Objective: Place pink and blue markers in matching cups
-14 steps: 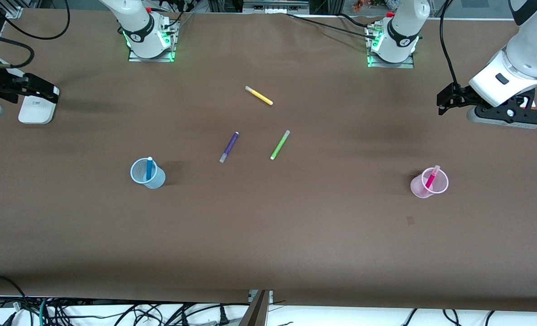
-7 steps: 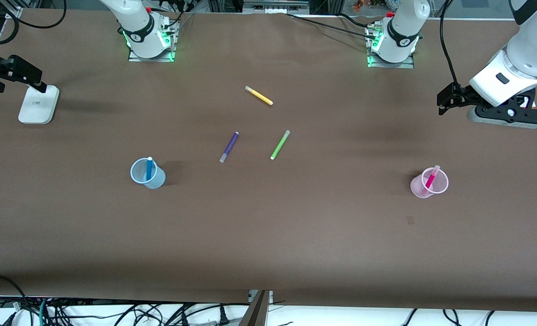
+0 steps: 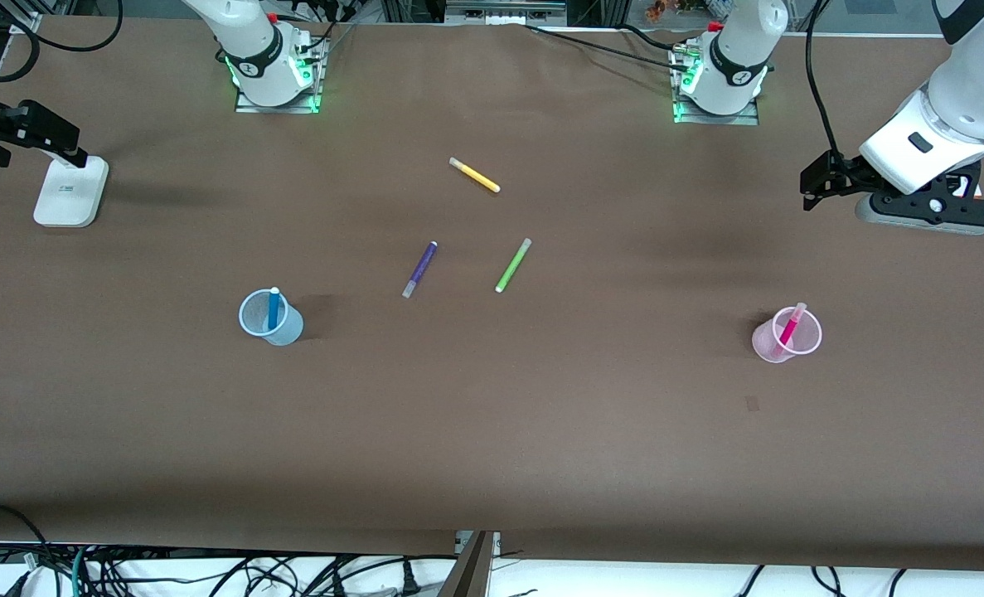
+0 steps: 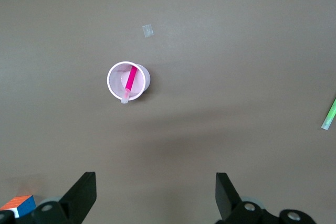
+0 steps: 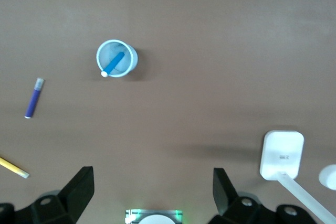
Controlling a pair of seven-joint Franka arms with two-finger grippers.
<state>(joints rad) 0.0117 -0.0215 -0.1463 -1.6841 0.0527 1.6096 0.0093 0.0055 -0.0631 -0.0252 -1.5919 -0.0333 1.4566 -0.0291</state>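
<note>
Brown cloth covered the long tabletop (image 3: 492,431), with both robot bases standing along its edge farthest from the front camera. Toward the right arm's end, a light blue cup (image 3: 269,317) stood upright with the blue marker (image 3: 273,308) resting inside it. Toward the left arm's end, a light pink cup (image 3: 787,334) held the pink marker (image 3: 788,328), which leaned against the rim. Between the cups, nearer the bases, three markers lay flat and well apart: a purple marker (image 3: 419,269), a green marker (image 3: 513,264), and a yellow marker (image 3: 474,175) closest to the bases. The left gripper (image 4: 155,195) waited over the left arm's end of the tabletop, fingers spread wide and holding nothing. The right gripper (image 5: 152,192) waited over the right arm's end, beside a white stand (image 3: 70,191), its fingers likewise spread and empty.
</note>
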